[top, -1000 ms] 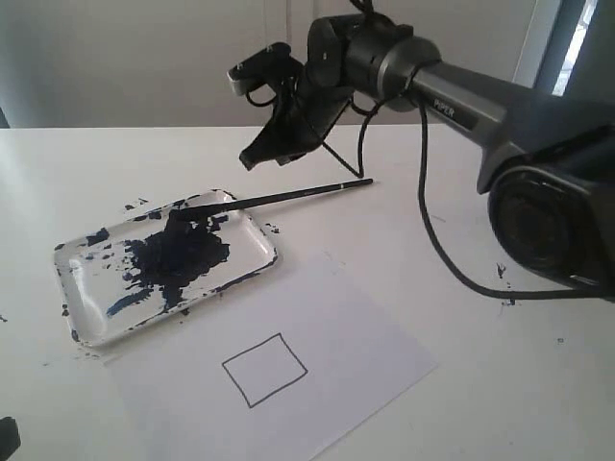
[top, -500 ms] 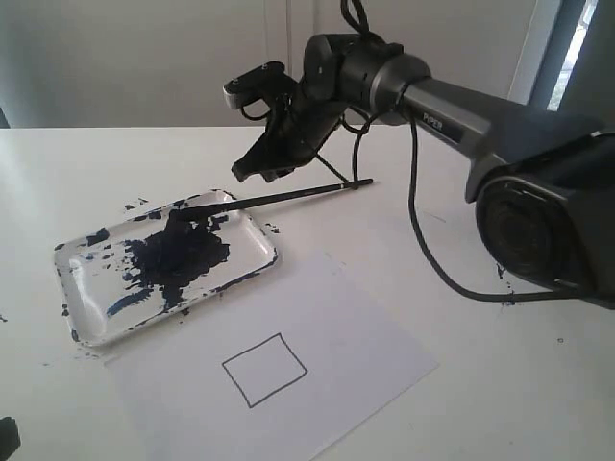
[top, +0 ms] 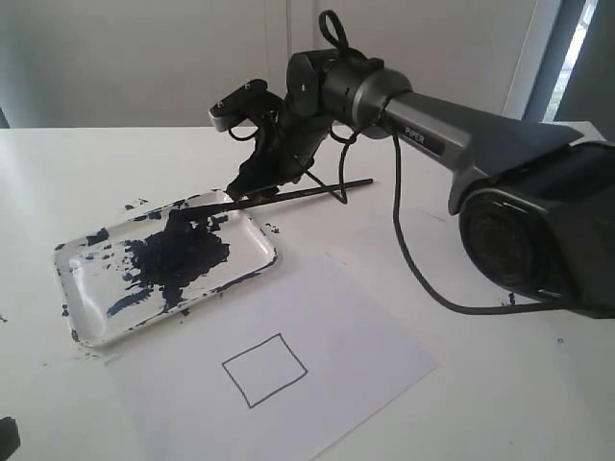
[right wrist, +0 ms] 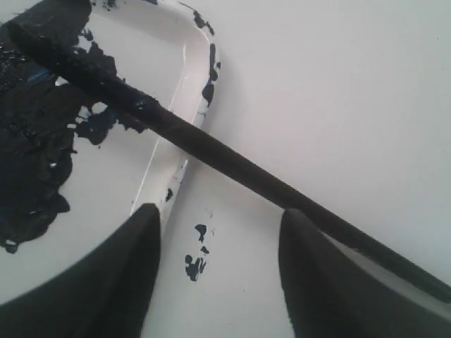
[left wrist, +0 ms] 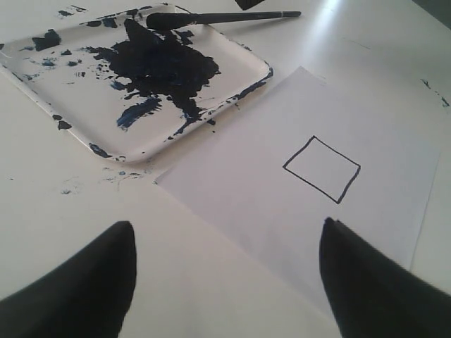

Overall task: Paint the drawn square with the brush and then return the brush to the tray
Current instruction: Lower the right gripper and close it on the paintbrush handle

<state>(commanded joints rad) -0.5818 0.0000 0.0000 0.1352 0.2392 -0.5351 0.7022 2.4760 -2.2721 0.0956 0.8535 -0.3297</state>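
Observation:
The brush (top: 298,192) lies with its paint-coated tip in the tray (top: 257,261) and its black handle sticking out over the table; it shows too in the left wrist view (left wrist: 225,17) and the right wrist view (right wrist: 232,163). My right gripper (top: 252,184) hangs open just over the handle near the tray's corner (right wrist: 215,229), with nothing between its fingers. The drawn square (top: 264,370) sits unpainted on the paper, its white interior also seen in the left wrist view (left wrist: 322,169). My left gripper (left wrist: 225,243) is open above the table, near the paper's edge.
A white paper sheet (top: 336,336) lies in front of the tray. Dark paint splatters (top: 135,205) dot the table round the tray. The right arm's cable (top: 408,259) loops down to the table on the right.
My right gripper has come down and to the left, from well above the brush handle to just over it by the tray's corner. The brush and the tray have not moved.

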